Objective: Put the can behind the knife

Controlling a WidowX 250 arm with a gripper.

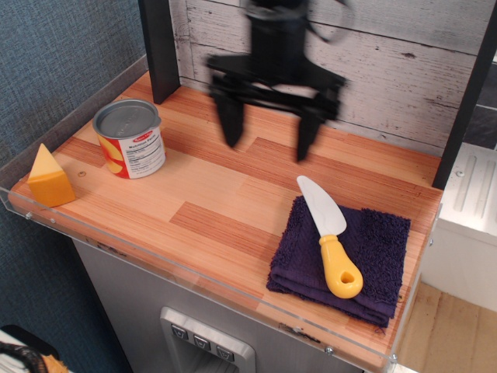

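Observation:
The can (130, 138) stands upright at the left of the wooden counter, with a grey lid and a red, yellow and white label. The knife (329, 233), white blade and yellow handle, lies on a dark purple cloth (345, 260) at the right front. My gripper (266, 148) is blurred with motion, open and empty, and hangs above the middle back of the counter, between the can and the knife and well apart from both.
An orange cheese wedge (48, 179) sits at the left front corner. A black post (159, 48) stands behind the can. A clear plastic rim (194, 272) runs along the counter's front edge. A plank wall closes the back.

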